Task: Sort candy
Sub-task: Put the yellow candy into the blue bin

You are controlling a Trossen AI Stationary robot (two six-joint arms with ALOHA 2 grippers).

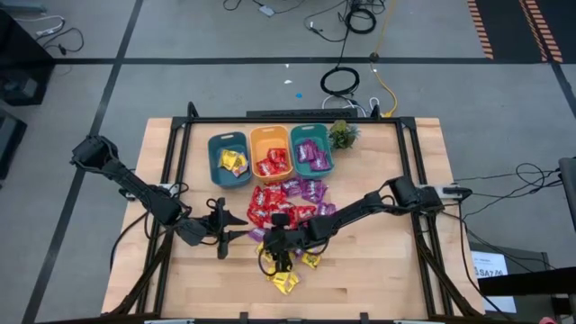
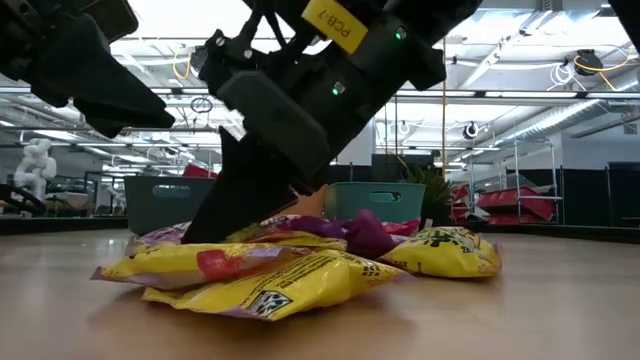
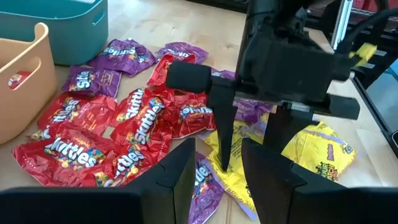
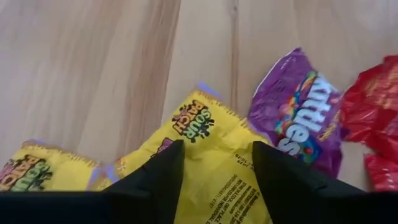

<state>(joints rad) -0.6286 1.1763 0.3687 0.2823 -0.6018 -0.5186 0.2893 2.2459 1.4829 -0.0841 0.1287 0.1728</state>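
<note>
Table [image 1: 378, 270]: three bins along the far edge. Orange bin [image 1: 270, 153], middle, serves as reference. Candy pile [image 1: 286, 205] lies just in front of it, yellow packets outermost. Right gripper [image 4: 214, 163], fingers spread, straddles a yellow packet [image 4: 211, 155] at the pile's outer edge. Left gripper [image 3: 214, 168], parted and empty, waits beside the pile.

Step in hand: picking yellow. Next: close, lift, carry binward.
</note>
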